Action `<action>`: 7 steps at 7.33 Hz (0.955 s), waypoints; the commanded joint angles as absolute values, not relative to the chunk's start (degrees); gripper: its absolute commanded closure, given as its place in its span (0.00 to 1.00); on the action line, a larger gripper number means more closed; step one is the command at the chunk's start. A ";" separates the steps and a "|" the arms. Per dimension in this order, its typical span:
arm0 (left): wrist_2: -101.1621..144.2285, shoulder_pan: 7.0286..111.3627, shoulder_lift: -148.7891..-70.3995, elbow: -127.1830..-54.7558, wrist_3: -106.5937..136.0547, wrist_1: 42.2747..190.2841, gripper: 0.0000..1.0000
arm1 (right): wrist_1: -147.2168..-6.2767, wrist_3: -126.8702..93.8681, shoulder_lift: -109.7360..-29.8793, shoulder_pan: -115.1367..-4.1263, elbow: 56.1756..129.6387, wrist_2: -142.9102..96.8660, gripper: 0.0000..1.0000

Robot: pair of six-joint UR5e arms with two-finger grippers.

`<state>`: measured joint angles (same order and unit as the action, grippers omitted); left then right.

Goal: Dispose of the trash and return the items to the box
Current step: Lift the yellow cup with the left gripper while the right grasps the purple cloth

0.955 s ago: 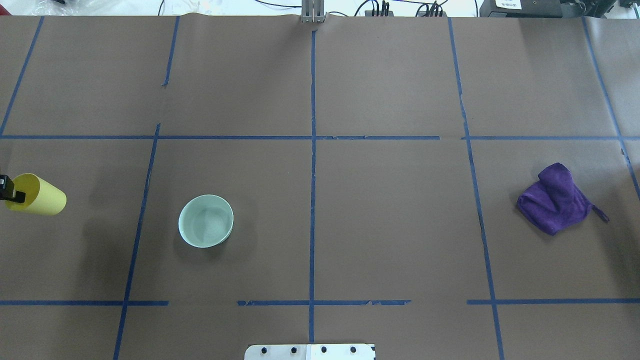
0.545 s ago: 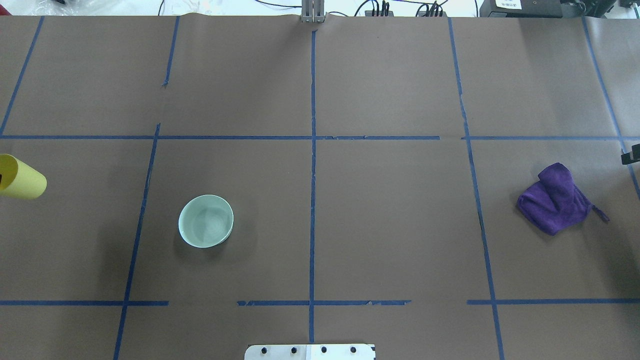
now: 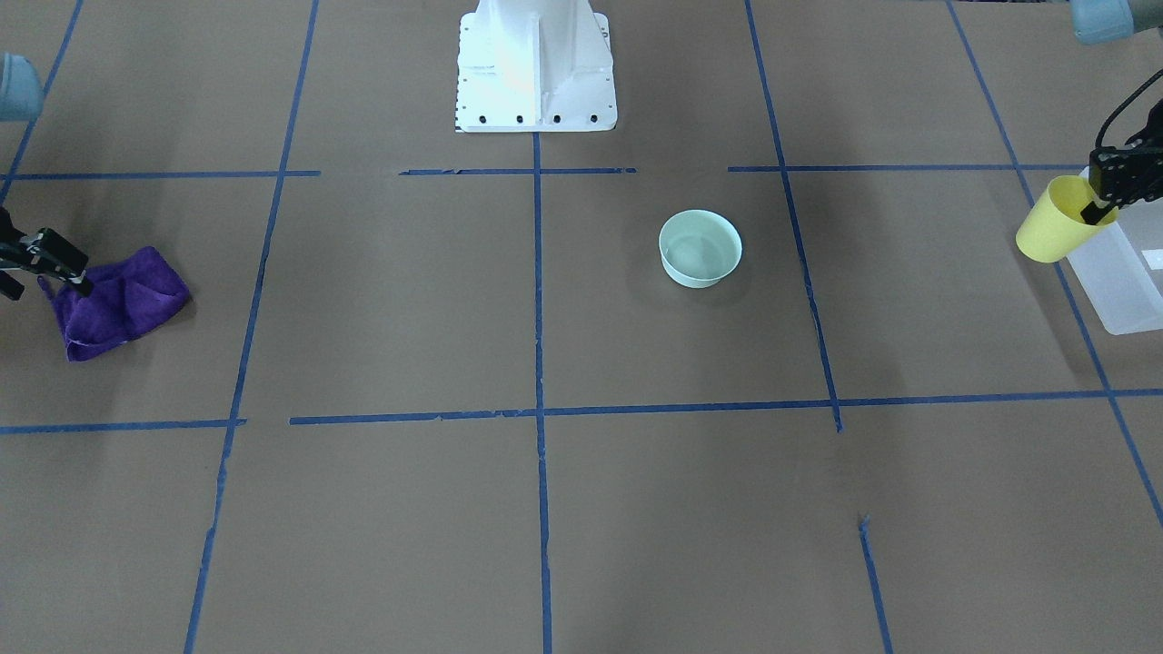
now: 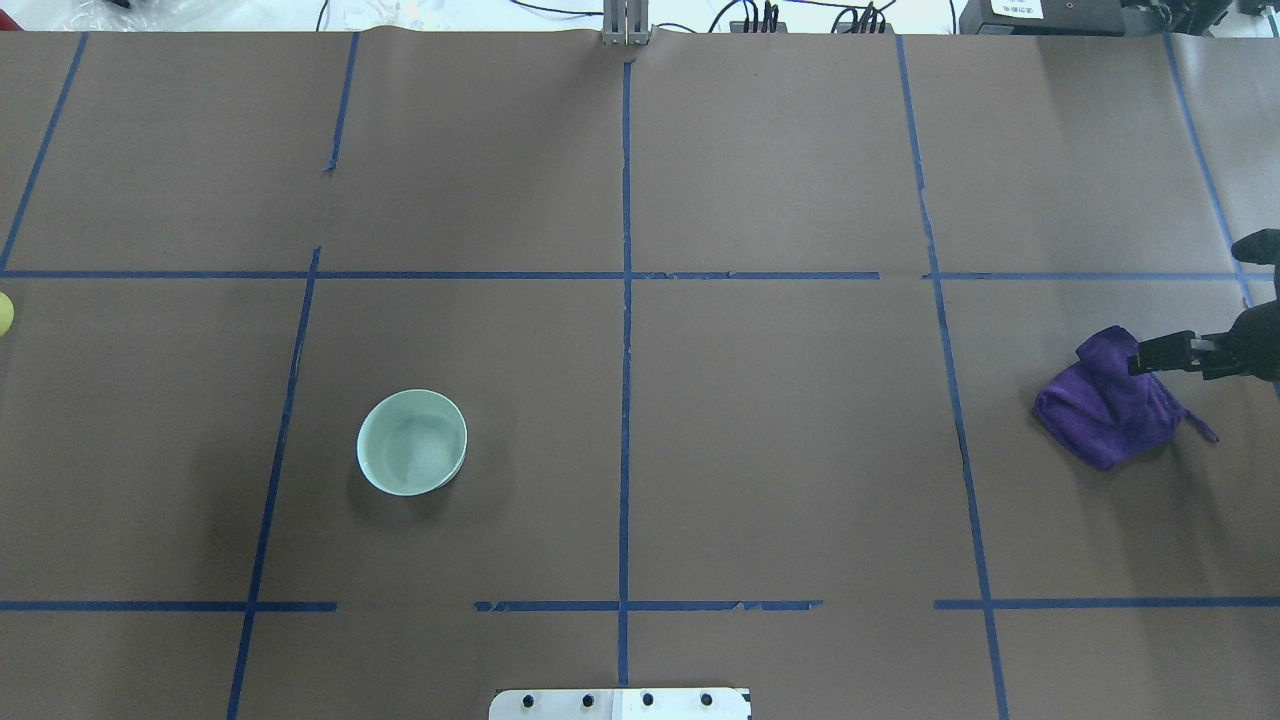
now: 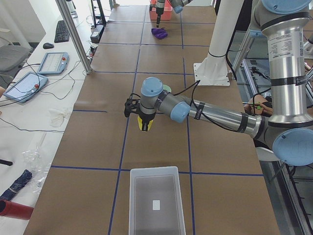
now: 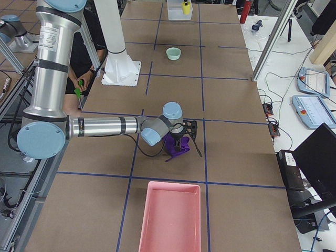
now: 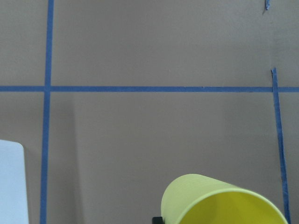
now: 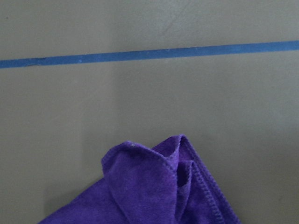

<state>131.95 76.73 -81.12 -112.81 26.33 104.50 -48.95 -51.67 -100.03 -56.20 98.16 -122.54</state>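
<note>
The cup is up in the air, tilted, and the left gripper is pinched on its rim with one finger down inside the mouth. It hangs near the box at the table's left end, and the left wrist view has only brown paper beneath it, with the box's corner at the edge of the picture. Over on the far side, the right gripper hovers right above the purple cloth with its jaws apart and nothing between them. The mint bowl sits alone, left of centre, well apart from both. The table is covered in brown paper, marked into squares with blue tape, and the white base is bolted at its near edge. A pink tray lies at the right end. Beside the table a white bench carries tablets, a keyboard and loose cables. Now the change from overhead: a second ago the cup showed whole at the left edge, half a second ago it was half out, and now only a yellow sliver is left. The right gripper was nowhere a second ago, then a black tip appeared at the right edge, and now it reaches over the cloth. Bowl and cloth have not budged.
</note>
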 commanded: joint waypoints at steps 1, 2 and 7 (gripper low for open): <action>129.30 82.76 -84.01 -112.50 17.37 97.34 1.00 | -48.51 -53.53 -99.67 -52.30 97.39 -120.94 0.00; 127.63 85.84 -85.85 -112.41 13.14 93.29 1.00 | -48.52 -53.35 -99.67 -52.12 96.16 -120.94 0.00; 122.72 96.32 -88.94 -107.06 -1.48 89.74 1.00 | -48.52 -53.44 -98.00 -52.47 93.07 -120.59 0.99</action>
<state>124.50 94.59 -88.72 -108.54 0.92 89.79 -48.54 -53.43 -97.70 -52.34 93.02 -120.67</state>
